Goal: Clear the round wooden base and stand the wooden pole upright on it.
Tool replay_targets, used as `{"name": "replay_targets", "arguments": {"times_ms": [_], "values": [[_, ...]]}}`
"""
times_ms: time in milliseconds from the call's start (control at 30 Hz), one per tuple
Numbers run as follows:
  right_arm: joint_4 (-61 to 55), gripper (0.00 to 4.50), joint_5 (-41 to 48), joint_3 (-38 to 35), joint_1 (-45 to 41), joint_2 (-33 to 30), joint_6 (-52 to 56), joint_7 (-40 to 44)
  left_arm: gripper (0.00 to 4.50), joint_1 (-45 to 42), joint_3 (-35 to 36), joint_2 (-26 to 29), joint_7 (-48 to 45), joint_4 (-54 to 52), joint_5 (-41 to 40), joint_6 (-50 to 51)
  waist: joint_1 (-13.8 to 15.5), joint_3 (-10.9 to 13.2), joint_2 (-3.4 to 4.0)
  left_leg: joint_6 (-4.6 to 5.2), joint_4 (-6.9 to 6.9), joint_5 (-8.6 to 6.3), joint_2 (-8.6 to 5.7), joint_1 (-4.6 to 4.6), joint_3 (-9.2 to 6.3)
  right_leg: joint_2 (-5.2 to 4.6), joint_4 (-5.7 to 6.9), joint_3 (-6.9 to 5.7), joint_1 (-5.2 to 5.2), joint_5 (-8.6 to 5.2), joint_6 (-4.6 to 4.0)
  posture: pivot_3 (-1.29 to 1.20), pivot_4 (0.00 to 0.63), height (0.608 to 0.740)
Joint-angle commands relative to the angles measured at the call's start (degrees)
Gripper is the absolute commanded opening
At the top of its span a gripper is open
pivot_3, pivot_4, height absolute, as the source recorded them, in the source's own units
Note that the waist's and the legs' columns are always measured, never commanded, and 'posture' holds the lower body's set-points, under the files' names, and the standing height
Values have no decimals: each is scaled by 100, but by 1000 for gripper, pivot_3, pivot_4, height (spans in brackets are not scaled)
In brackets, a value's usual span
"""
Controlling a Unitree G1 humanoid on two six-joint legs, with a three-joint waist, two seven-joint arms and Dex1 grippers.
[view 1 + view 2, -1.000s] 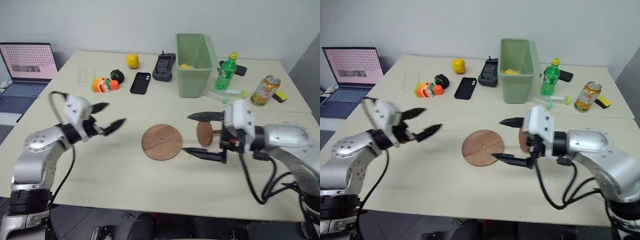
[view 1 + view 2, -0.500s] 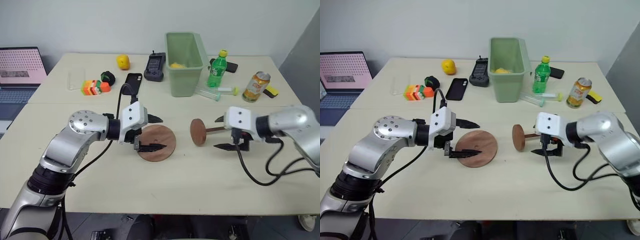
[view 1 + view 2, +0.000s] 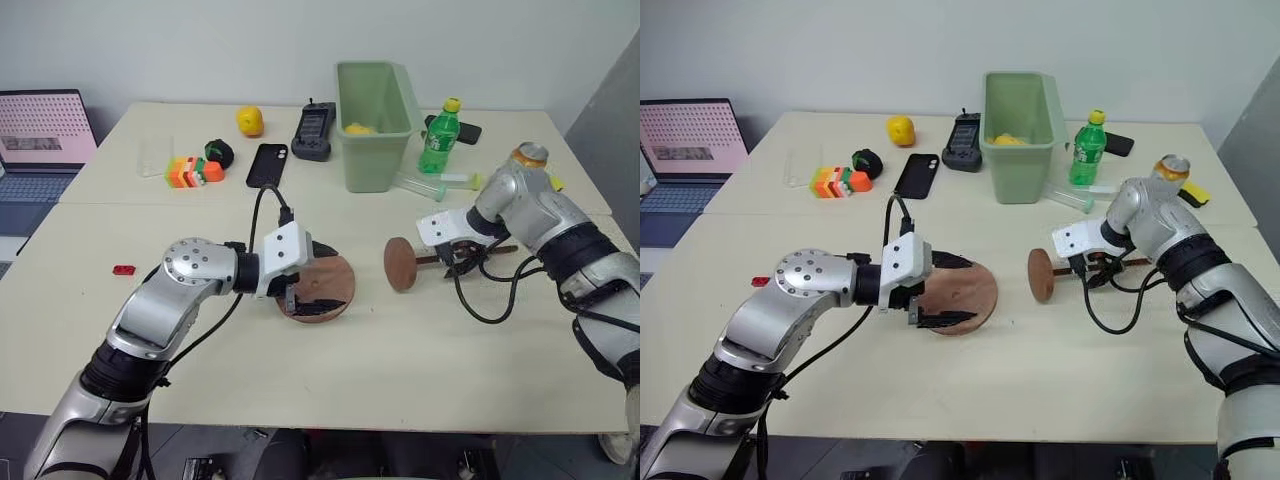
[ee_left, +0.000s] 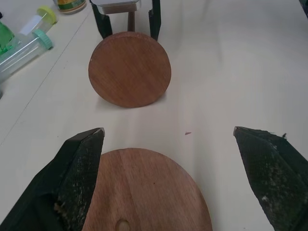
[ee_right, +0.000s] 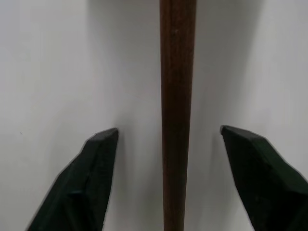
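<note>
The left gripper (image 3: 318, 274), jaws spread wide, hovers over the flat round reddish-brown wooden base (image 3: 327, 287), which lies near the middle of the cream table (image 3: 300, 380), one black finger on either side of it. Just right of the base lies the thin dark-brown wooden pole (image 3: 402, 264), on its side with its disc on edge facing the base. The right gripper (image 5: 166, 144) points down over the rod, fingers apart on both sides, not touching it. Farther back stands a pale green plastic bin (image 3: 375, 125).
</note>
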Motion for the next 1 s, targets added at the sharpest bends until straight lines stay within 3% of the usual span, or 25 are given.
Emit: {"name": "replay_targets", "arguments": {"times_ms": [33,333,567,700,833,1000], "values": [[500,2403,-232,-122,-297,155,-349,176,4500,51,144,6,79,-226,66,-147,-2,0,0,0,0,0,0,0,-1,0,1,1,0,0,0,0,150,740],[634,252,-241,-528,-349,320,-259,416,4500,-51,100,-109,-64,44,99,-290,-7,0,1,-1,0,0,1,1,-5,0,6,4,-4,0,0,0,150,740],[-1116,240,1045,-1912,35,-77,763,701,4500,4,453,91,-337,238,-132,-195,6,4,8,-1,0,0,2,-3,-12,-6,8,6,-8,0,0,0,150,740],[-4157,240,2932,-3482,1191,92,2796,-19,4500,439,981,681,-458,597,-36,-394,-10,5,10,0,-6,-1,16,-3,-32,-6,6,-1,-8,0,0,0,150,740],[-6031,240,3653,-4083,2262,1065,3614,-1561,4500,1040,1430,1239,-659,655,-47,-566,-18,7,14,4,-8,-3,22,-4,-44,-2,15,-8,-10,0,-1,0,150,740],[-6636,240,4133,-4188,2814,2286,4061,-2988,4500,1494,1605,1676,-832,859,166,-959,28,10,19,13,-2,-7,10,-3,-43,-3,32,-5,-13,0,-1,0,150,740]]}}
